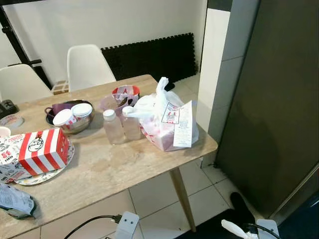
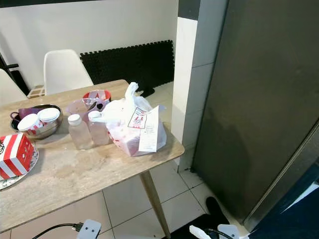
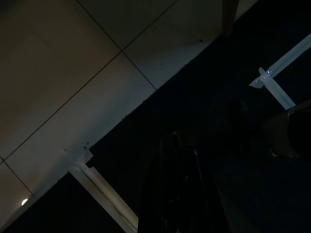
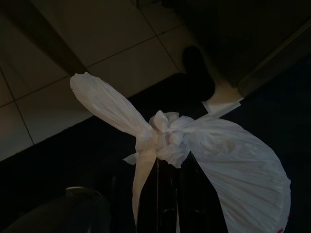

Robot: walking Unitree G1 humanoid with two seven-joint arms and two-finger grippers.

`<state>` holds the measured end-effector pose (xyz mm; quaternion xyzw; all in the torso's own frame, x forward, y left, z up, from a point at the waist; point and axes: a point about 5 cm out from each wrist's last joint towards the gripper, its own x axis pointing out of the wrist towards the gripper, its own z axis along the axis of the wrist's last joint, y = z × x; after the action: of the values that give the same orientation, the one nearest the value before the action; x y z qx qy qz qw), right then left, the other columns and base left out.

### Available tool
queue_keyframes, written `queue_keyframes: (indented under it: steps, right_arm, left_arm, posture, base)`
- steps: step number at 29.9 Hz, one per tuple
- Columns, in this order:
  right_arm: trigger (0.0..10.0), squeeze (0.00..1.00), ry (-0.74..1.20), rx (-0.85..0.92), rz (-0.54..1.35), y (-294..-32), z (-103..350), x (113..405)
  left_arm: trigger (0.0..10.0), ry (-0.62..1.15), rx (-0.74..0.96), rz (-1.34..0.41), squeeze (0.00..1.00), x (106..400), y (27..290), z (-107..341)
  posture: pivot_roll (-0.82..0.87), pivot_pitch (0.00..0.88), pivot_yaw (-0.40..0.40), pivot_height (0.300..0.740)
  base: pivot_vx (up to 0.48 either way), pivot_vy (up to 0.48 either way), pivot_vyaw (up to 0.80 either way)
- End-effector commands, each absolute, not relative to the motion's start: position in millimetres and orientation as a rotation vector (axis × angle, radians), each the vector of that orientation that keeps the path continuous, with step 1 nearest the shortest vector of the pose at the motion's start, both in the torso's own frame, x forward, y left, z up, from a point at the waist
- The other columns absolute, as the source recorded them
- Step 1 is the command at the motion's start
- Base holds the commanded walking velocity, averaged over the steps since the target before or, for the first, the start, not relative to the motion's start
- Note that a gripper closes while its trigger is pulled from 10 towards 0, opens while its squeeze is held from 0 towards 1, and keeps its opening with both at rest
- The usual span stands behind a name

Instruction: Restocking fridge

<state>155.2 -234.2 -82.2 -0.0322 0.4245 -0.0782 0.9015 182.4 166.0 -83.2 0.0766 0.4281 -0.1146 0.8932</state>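
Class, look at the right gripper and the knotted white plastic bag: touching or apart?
Touching. In the right wrist view the right gripper is closed on the knot of the white plastic bag.

We see a wooden table (image 2: 75,174) bearing a knotted white plastic bag (image 2: 133,125), two clear bottles (image 2: 79,132), and a red-striped box (image 2: 14,155), beside a dark fridge (image 2: 259,99).
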Motion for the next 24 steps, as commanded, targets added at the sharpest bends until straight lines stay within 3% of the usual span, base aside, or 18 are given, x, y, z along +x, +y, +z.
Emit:
queue_keyframes:
  steps: [1,24]
  right_arm:
    - [10.0,0.00,0.871,-0.068,-0.158,-233.9,-82.1,154.9]
    - [10.0,0.00,0.872,-0.071,-0.148,-232.6,-82.5,154.3]
  left_arm:
    - [10.0,0.909,0.162,-0.238,0.00,178.5,167.5,-85.3]
    - [10.0,0.888,0.148,-0.239,0.00,181.7,168.3,-83.2]
  posture:
    - [-0.10,0.043,0.030,0.726]
    - [-0.10,0.046,0.029,0.726]
  base:
    - [0.000,-0.480,0.00]
    - [0.000,-0.480,0.00]
